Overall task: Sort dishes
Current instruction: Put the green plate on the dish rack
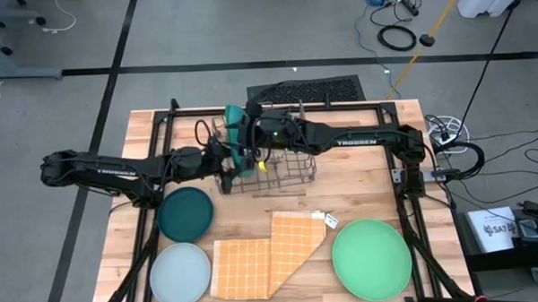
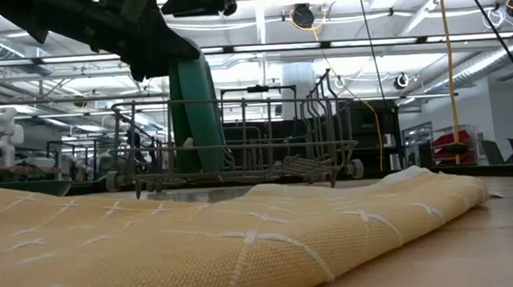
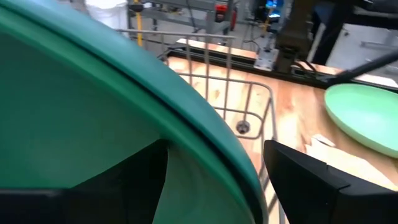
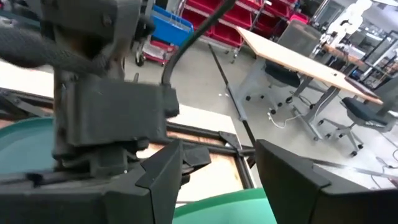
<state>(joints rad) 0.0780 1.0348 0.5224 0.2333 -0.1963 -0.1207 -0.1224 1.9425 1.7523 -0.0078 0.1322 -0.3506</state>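
A deep green round plate (image 1: 243,139) stands on edge in the left end of the grey wire rack (image 1: 279,173). In the low view the green plate (image 2: 193,116) rises as a tall upright band among the rack's wires (image 2: 265,134).

The left arm reaches in low from the left edge of the wooden table (image 1: 360,188), stretched almost level, its left gripper (image 1: 223,157) at the rack's left end. In its wrist view the dark fingers (image 3: 298,174) sit on either side of the green plate's rim (image 3: 186,112), part open. The right arm comes across from the right side, also stretched long, and its right gripper (image 1: 255,125) hangs over the plate at the rack's far left corner. Its fingers (image 4: 292,180) stand apart in the wrist view, with a green rim (image 4: 236,208) between them; whether they touch it I cannot tell.

On the near part of the table lie a dark teal plate (image 1: 185,214), a pale blue plate (image 1: 180,274) just in front of it, an orange checked cloth (image 1: 268,252) folded in the middle, and a large light green plate (image 1: 371,259) to the right.
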